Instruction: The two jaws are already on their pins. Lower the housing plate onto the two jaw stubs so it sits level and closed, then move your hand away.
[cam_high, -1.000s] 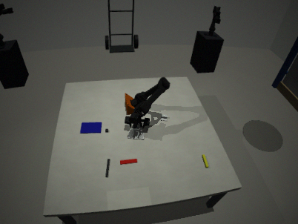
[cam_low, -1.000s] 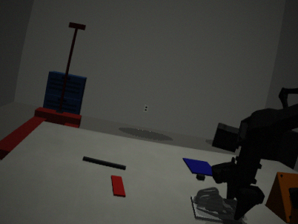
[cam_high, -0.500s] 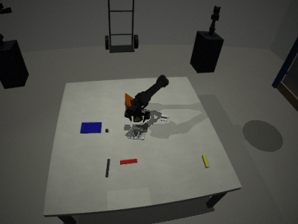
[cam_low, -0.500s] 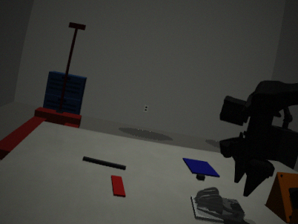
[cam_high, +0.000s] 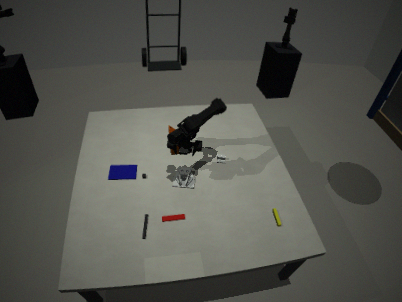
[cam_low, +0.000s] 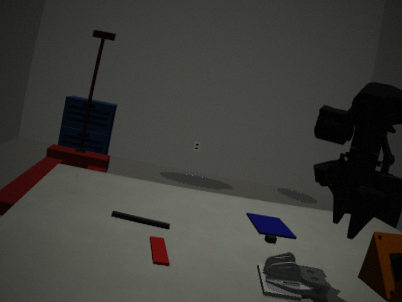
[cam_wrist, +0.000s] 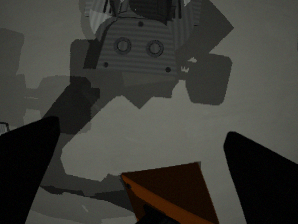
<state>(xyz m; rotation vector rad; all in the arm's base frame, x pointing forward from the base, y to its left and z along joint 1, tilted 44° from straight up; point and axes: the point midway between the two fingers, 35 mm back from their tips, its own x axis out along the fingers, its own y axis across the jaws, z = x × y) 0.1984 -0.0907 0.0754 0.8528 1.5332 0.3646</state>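
The grey ridged housing plate (cam_wrist: 140, 60) (cam_low: 313, 274), with two round pin spots, lies over the inner ends of the jaws. It looks roughly level, but shadow hides whether it is fully closed. The grey jaws (cam_low: 280, 259) extend from it, partly cut off at the top of the wrist view. A pale base (cam_high: 185, 187) (cam_low: 261, 282) shows under the assembly. My gripper (cam_wrist: 144, 133) (cam_low: 344, 228) is open and empty. It hangs above the table, clear of the housing plate and off to its side near the orange block.
The orange block (cam_high: 171, 131) (cam_low: 375, 265) (cam_wrist: 175, 182) stands close to my gripper. A blue plate (cam_high: 123, 172) (cam_low: 270, 225), a small dark piece (cam_high: 144, 176) (cam_low: 270, 239), a red bar (cam_high: 173, 218) (cam_low: 159, 251), a black rod (cam_high: 145, 226) (cam_low: 140, 220) and a yellow bar (cam_high: 277, 217) lie farther off.
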